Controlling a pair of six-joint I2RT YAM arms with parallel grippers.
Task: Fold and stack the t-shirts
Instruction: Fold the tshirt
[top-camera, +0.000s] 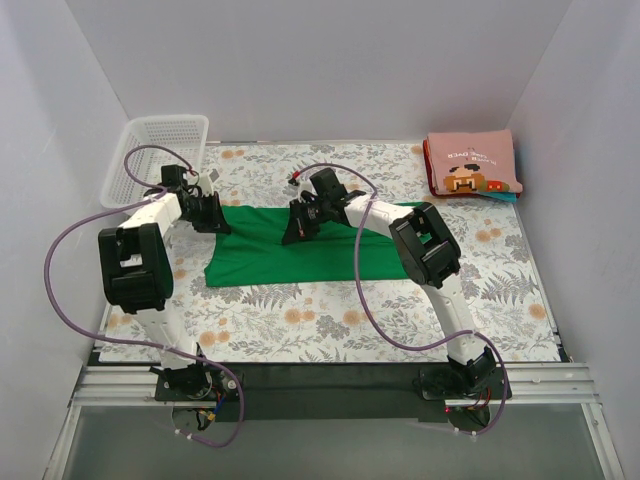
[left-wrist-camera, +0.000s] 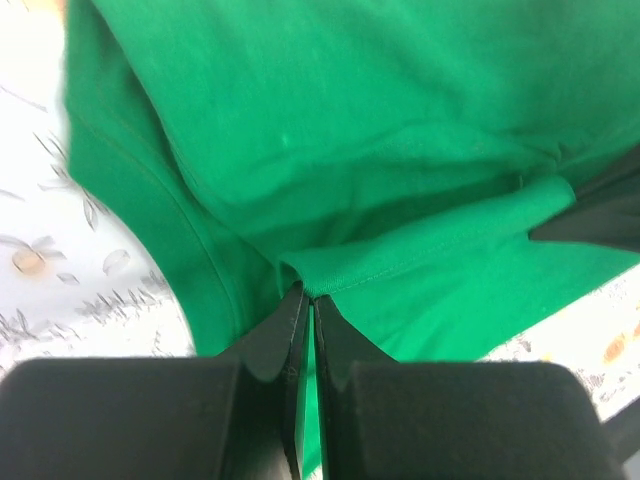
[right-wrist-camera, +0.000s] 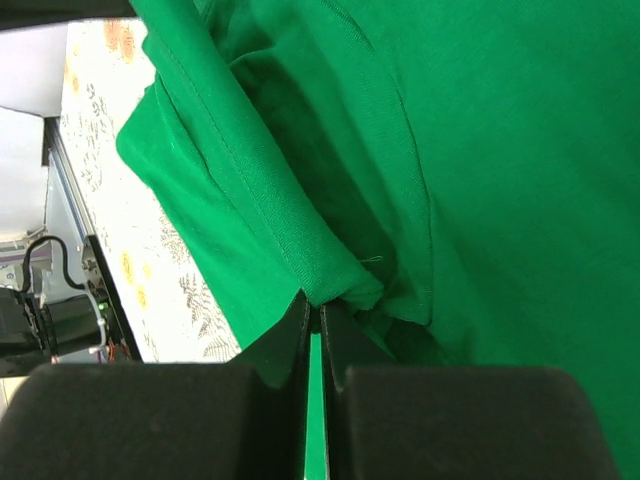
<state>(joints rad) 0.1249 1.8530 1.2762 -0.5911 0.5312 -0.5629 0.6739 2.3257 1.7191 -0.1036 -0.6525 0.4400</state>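
Note:
A bright green t-shirt (top-camera: 300, 260) lies partly folded in the middle of the table. My left gripper (top-camera: 212, 222) is shut on its far left edge; the left wrist view shows the hem (left-wrist-camera: 420, 250) pinched between the fingertips (left-wrist-camera: 312, 298). My right gripper (top-camera: 298, 232) is shut on the shirt near its middle; the right wrist view shows a folded hem (right-wrist-camera: 300, 240) pinched at the fingertips (right-wrist-camera: 318, 305). A folded dusty-pink t-shirt with a pixel graphic (top-camera: 470, 162) lies at the far right, on a teal one (top-camera: 512, 197) that shows only as an edge.
A white mesh basket (top-camera: 158, 155) stands at the far left corner. The table has a floral cloth (top-camera: 330, 330). White walls close in left, back and right. Purple cables loop by both arms.

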